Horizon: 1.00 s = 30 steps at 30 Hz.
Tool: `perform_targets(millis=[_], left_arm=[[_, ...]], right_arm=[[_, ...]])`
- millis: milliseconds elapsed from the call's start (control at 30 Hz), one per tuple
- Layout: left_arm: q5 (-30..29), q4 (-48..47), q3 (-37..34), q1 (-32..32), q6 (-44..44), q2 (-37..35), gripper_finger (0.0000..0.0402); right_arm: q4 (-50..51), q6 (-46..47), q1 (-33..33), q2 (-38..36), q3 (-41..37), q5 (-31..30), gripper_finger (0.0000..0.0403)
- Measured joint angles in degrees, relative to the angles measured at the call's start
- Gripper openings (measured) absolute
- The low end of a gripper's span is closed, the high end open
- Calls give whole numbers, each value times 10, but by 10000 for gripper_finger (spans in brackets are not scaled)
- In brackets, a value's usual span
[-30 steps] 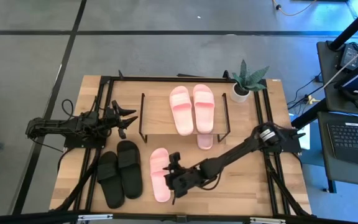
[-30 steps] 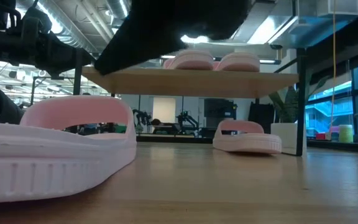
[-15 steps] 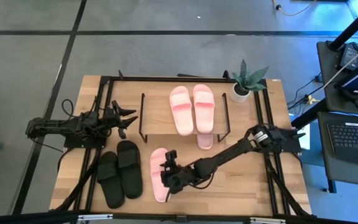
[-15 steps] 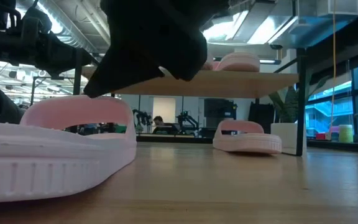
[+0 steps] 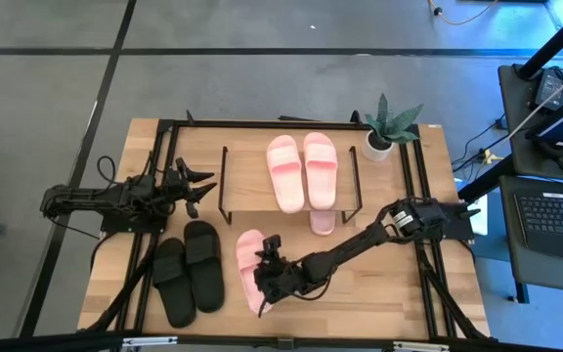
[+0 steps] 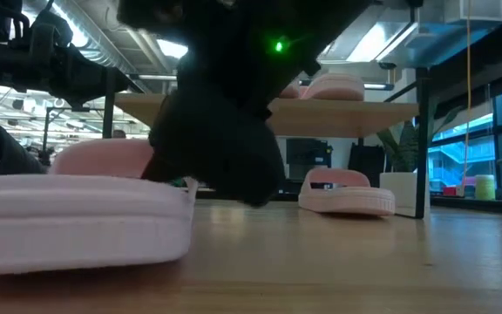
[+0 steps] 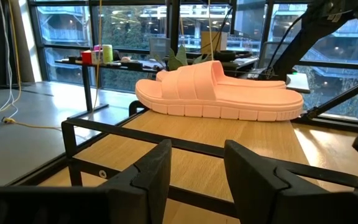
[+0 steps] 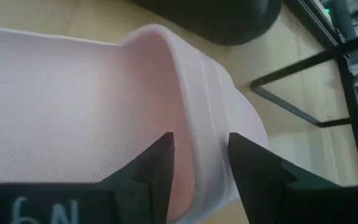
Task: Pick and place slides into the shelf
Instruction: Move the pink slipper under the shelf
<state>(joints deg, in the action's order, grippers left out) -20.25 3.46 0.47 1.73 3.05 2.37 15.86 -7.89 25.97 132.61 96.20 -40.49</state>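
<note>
A pair of pink slides (image 5: 301,171) lies on the shelf's wooden top board (image 5: 247,176). A third pink slide (image 5: 322,221) rests on the table, half under the shelf's near edge. A fourth pink slide (image 5: 248,256) lies sole down on the table next to a black pair (image 5: 189,271). My right gripper (image 5: 265,279) is down on this fourth slide, fingers open astride its strap (image 8: 197,112). My left gripper (image 5: 198,188) waits open and empty at the shelf's left end. My right gripper straddles the strap's rim (image 8: 194,134) on the pink slide: one finger (image 8: 157,165) stands in the opening over the footbed, the other (image 8: 250,165) outside on the strap's top. The fingers come slanting down from the table's right. The slide lies sole down on the table.
A potted plant (image 5: 389,127) stands at the far right corner beside the shelf. Black frame rails (image 5: 413,196) run along both sides of the table. Bare tabletop (image 5: 379,284) lies to the right of my right arm.
My right gripper has gone down onto the near pink slide. The slide has shifted under it.
</note>
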Motion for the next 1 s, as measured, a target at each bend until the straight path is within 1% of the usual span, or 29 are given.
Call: perform_targets(millis=[100, 167, 267, 400, 433, 567, 700, 833, 1000], left_arm=[[0, 0, 0, 0, 0, 0, 141], [0, 0, 0, 0, 0, 0, 141], [0, 0, 0, 0, 0, 0, 141], [0, 0, 0, 0, 0, 0, 141], [0, 0, 0, 0, 0, 0, 141], [0, 0, 0, 0, 0, 0, 141], [0, 0, 0, 0, 0, 0, 141], [0, 0, 0, 0, 0, 0, 141], [0, 0, 0, 0, -1, 0, 141]], right_arm=[[0, 1, 0, 0, 0, -7, 142], [0, 2, 0, 0, 0, -8, 124], [-1, 2, 0, 0, 0, -9, 87], [-1, 1, 0, 0, 0, -8, 23], [-1, 1, 0, 0, 0, -8, 16], [3, 32, 1, 0, 0, -28, 17], [43, 73, 4, -11, -2, -33, 14], [108, 137, 15, -29, -2, -35, 14], [234, 241, 29, -43, -2, -64, 14]])
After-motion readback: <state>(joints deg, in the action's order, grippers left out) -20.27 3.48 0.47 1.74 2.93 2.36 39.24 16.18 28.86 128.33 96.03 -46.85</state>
